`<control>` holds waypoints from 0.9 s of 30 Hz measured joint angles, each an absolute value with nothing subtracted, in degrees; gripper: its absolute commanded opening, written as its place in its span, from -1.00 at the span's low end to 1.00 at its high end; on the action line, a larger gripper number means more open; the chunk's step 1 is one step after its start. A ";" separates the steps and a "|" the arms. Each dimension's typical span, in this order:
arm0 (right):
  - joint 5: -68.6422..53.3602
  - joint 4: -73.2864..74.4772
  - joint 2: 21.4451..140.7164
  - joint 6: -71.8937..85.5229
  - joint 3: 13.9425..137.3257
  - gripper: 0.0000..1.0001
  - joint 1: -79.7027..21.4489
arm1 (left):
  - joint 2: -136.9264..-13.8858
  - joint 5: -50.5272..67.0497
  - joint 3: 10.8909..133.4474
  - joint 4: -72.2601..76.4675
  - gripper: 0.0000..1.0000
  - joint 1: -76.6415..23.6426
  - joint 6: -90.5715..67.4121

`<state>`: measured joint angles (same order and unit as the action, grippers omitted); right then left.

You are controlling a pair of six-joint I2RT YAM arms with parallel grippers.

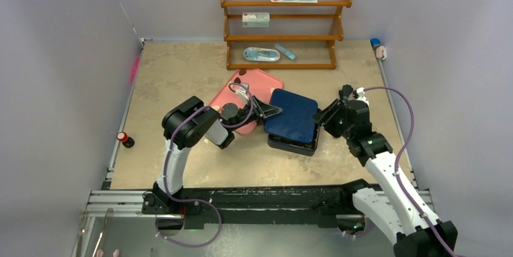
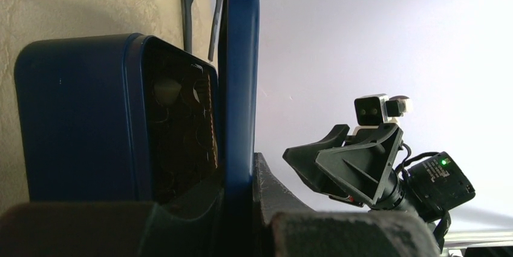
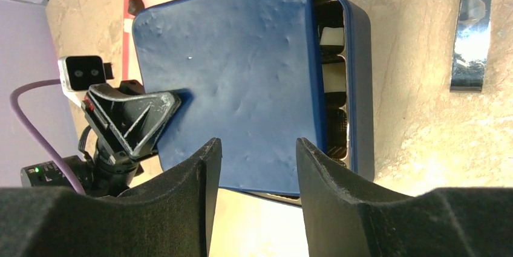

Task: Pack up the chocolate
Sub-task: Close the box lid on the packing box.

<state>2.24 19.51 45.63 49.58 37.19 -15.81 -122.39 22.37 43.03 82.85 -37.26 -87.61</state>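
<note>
Left gripper [image 1: 270, 112]: clenched on the edge of the blue lid [image 1: 294, 113]. In your left wrist view the lid runs edge-on between the two pads.

Lid position: over the dark blue box [image 1: 292, 144] but skewed. It covers most of the opening and leaves a strip bare along one side. You cannot tell whether it rests on the rim or hangs just above it.

Chocolate [image 3: 333, 78]: in your right wrist view, one row of gridded compartments shows in the uncovered strip. It holds two cream-white pieces and darker ones below them. The rest of the box interior is hidden under the lid. A few more dark pieces lie on the pink tray [image 1: 260, 81], at its far end.

Pink tray: just left of the box and behind your left gripper, flat on the table [image 1: 181, 75].

Right gripper [image 3: 257, 148]: released, jaws standing apart with nothing between the fingers [image 3: 196, 184]. It sits near the box on the side opposite your left gripper and faces the lid. From overhead it looks very close to the box, but contact is not clear.

Surroundings: a wooden shelf [image 1: 284, 38] stands at the far edge with small packets on its tiers. A small red object [image 1: 123, 137] sits well apart at the table's left edge.
</note>
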 measured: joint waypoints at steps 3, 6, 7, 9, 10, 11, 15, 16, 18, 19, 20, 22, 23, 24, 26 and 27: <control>2.55 19.92 45.63 49.06 37.19 0.02 -15.81 | -122.80 22.28 43.68 82.83 -1.00 -37.50 -87.66; 3.03 19.99 45.69 48.60 37.19 0.01 -15.81 | -122.91 22.26 44.12 82.70 -1.00 -37.63 -87.90; 3.16 20.01 45.74 48.51 37.19 0.01 -15.81 | -122.93 22.28 44.29 82.67 -1.00 -37.67 -87.92; 3.55 20.23 45.84 48.18 37.19 0.01 -15.81 | -122.98 22.28 44.69 82.65 -1.00 -37.80 -88.01; 3.62 20.34 45.91 47.92 37.19 0.01 -15.81 | -123.00 22.28 44.88 82.65 -1.00 -37.89 -88.12; 3.73 20.36 46.13 47.68 37.19 0.01 -15.81 | -123.00 22.28 45.01 82.67 -1.00 -37.98 -88.29; 4.38 20.49 47.20 46.81 37.19 0.01 -15.81 | -123.11 22.35 45.47 82.67 -1.00 -38.50 -88.97; 4.64 20.49 47.35 46.70 37.19 0.01 -15.81 | -123.24 22.31 45.63 82.67 -1.00 -38.68 -89.03; 5.30 20.51 47.92 46.22 37.19 0.01 -15.81 | -123.70 22.33 45.93 82.67 -1.00 -38.98 -89.17; 5.52 20.49 48.14 46.00 37.19 0.01 -15.81 | -123.94 22.28 46.06 82.65 -1.00 -39.18 -89.21; 5.76 20.47 48.42 45.87 37.19 0.01 -15.81 | -124.20 22.31 46.17 82.63 -1.00 -39.33 -89.23; 6.44 20.45 48.90 45.56 37.19 0.01 -15.81 | -124.62 22.31 46.30 82.65 -1.00 -39.62 -89.41; 6.68 20.40 49.17 45.39 37.19 0.01 -15.81 | -124.77 22.31 46.33 82.63 -1.00 -39.81 -89.43; 6.94 20.36 49.47 45.25 37.19 0.01 -15.81 | -124.88 22.31 46.35 82.56 -1.00 -39.92 -89.47; 7.25 20.23 49.95 44.97 37.19 0.01 -15.81 | -124.92 22.31 46.41 82.56 -1.00 -40.03 -89.52; 7.62 20.21 50.33 44.88 37.19 0.01 -15.81 | -124.92 22.28 46.52 82.59 -1.00 -40.14 -89.54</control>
<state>7.62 20.21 50.33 44.88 37.19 -15.81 -124.92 22.28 46.52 82.59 -40.14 -89.54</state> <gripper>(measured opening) 0.506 0.094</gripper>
